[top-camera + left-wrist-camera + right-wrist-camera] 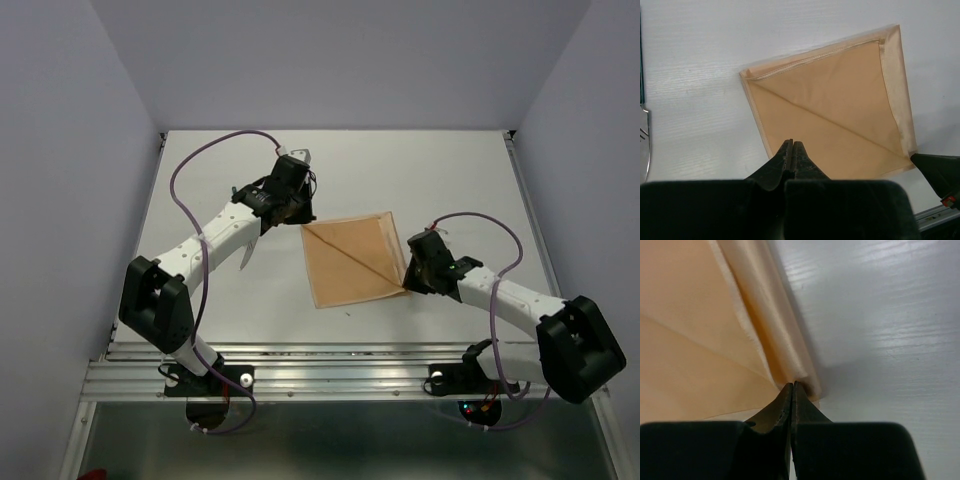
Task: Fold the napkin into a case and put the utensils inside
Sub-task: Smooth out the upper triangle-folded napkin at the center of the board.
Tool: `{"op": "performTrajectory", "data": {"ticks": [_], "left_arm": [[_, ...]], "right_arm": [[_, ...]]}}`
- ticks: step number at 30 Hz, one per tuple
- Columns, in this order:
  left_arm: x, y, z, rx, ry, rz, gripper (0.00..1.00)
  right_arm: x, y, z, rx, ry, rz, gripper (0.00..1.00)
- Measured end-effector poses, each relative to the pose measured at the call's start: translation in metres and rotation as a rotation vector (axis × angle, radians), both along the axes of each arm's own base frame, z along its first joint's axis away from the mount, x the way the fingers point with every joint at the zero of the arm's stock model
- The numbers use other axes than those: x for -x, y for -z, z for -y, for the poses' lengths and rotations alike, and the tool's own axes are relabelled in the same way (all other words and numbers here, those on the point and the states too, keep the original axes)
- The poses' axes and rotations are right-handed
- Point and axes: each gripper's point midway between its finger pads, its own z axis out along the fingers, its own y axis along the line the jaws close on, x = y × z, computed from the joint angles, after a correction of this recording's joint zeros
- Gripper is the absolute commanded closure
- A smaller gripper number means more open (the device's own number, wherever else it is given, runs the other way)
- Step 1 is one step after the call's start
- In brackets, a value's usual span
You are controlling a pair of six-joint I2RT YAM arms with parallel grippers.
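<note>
The peach-tan napkin [350, 262] lies on the table as a flat square with a diagonal crease [840, 115]. My left gripper [791, 142] is shut, its tips over the napkin's far-left corner [303, 220]; that corner is clear of the fingers, and a grip on it does not show. My right gripper [792, 384] is shut on the napkin's near-right corner [405, 285], where the cloth [765, 330] is drawn up into a ridge at the tips. One of the utensils, a fork [645, 145], shows its silvery end at the left wrist view's edge. A silvery tip [246, 252] peeks out beside the left arm.
The white table [450, 180] is bounded by pale walls on three sides and a metal rail [330, 372] at the near edge. The right arm's dark fingers [935, 172] reach into the left wrist view at the napkin's corner.
</note>
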Motion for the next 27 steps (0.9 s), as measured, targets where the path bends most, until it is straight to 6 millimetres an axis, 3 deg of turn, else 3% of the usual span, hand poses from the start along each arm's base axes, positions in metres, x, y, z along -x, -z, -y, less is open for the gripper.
{"op": "performTrajectory", "data": {"ticks": [3, 8, 16, 21, 27], "left_arm": [[0.001, -0.001, 0.002, 0.011, 0.01, -0.004, 1.0], [0.002, -0.001, 0.006, 0.025, 0.021, -0.01, 1.0], [0.002, -0.002, 0.007, 0.035, 0.021, -0.01, 1.0], [0.002, -0.003, 0.008, 0.036, 0.022, -0.009, 1.0], [0.002, -0.003, 0.008, 0.035, 0.024, -0.008, 1.0]], "right_arm": [[0.01, 0.025, 0.005, 0.029, 0.021, -0.066, 0.99], [0.007, 0.025, -0.008, -0.022, 0.029, -0.021, 0.99], [0.035, 0.025, -0.031, -0.084, -0.011, -0.033, 0.99], [0.037, 0.018, -0.014, -0.02, 0.049, -0.033, 0.95], [0.013, -0.011, -0.003, 0.065, 0.088, 0.052, 0.79]]}}
